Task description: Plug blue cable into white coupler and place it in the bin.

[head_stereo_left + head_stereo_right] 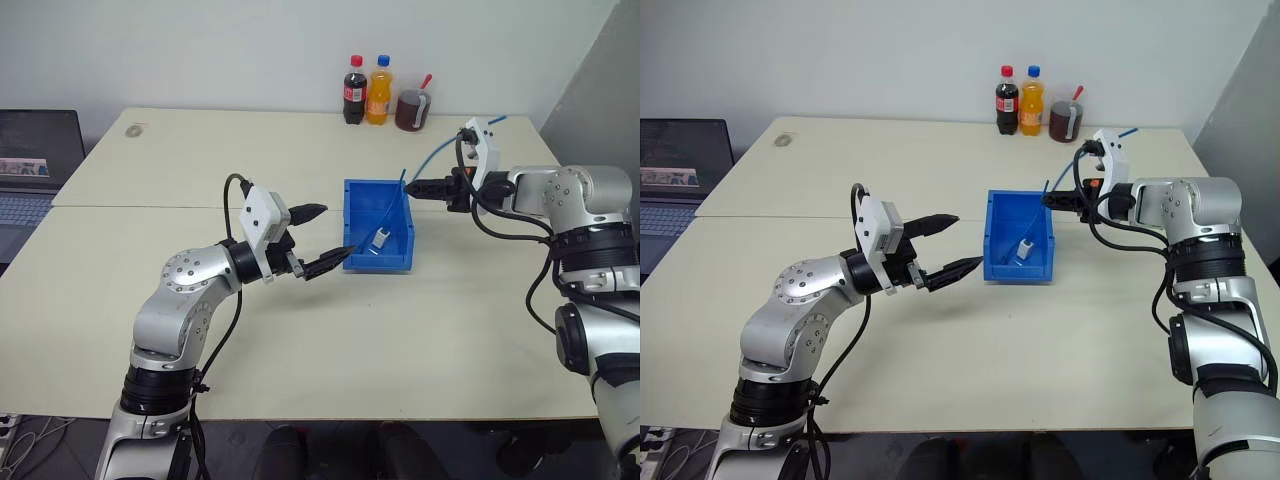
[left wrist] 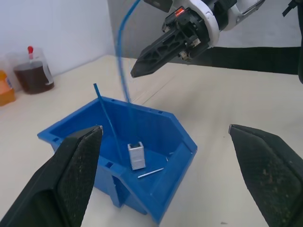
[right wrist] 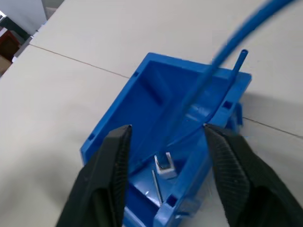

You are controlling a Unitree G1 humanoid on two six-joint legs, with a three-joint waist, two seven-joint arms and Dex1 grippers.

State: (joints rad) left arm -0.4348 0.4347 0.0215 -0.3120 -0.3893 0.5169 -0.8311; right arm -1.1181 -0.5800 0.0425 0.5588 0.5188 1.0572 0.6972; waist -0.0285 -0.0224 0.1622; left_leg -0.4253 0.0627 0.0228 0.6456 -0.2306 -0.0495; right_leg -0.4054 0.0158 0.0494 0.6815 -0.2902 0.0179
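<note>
The bin (image 1: 350, 225) stands mid-table, and the white coupler (image 2: 136, 155) sits upright on its floor. The blue cable (image 2: 122, 56) rises out of the bin from the coupler and curves up past my right wrist (image 1: 430, 158). A shorter, straight blue cable (image 2: 102, 109) leans against the bin's far wall. My right gripper (image 3: 166, 127) hovers over the bin's right rim, open, with the cable passing between its fingers and untouched. Just left of the bin, my left gripper (image 1: 335, 232) is wide open and holds nothing.
A cola bottle (image 1: 354, 90), an orange bottle (image 1: 378, 90) and a jar of dark liquid (image 1: 412, 108) stand at the table's far edge. A laptop (image 1: 35, 165) sits off the left side. A small grey pin (image 2: 151, 172) lies in the bin beside the coupler.
</note>
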